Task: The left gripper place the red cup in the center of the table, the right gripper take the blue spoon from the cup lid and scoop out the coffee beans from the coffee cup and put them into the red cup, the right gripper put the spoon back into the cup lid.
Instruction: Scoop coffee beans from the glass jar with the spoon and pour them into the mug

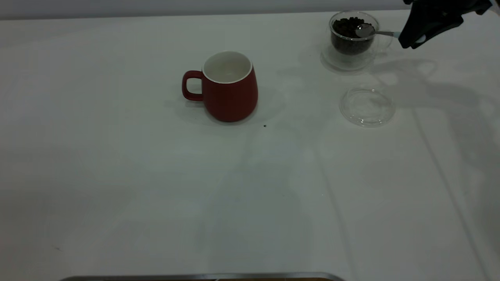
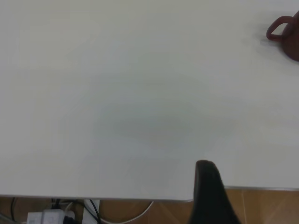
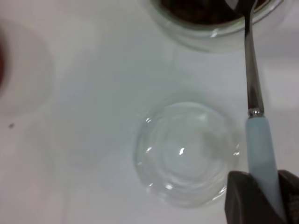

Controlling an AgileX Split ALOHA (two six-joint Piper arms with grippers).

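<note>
The red cup [image 1: 228, 86] stands upright near the middle of the table [image 1: 117, 175], handle to the left; its edge also shows in the left wrist view [image 2: 287, 35]. At the far right, my right gripper [image 1: 414, 37] [image 3: 266, 196] is shut on the pale handle of the blue spoon [image 3: 261, 149]. The spoon's silver bowl [image 1: 365, 30] hovers over the coffee beans [image 1: 345, 27] in the glass coffee cup [image 1: 353, 35] [image 3: 210, 28]. The cup lid [image 1: 367, 106] [image 3: 187, 154] lies empty in front of that cup. My left gripper [image 2: 210, 196] sits back at the table's edge.
One stray dark bean [image 1: 265, 125] lies on the table right of the red cup. A metal rim [image 1: 203, 276] runs along the near edge. Below the table edge, the left wrist view shows cables and a power strip [image 2: 46, 217].
</note>
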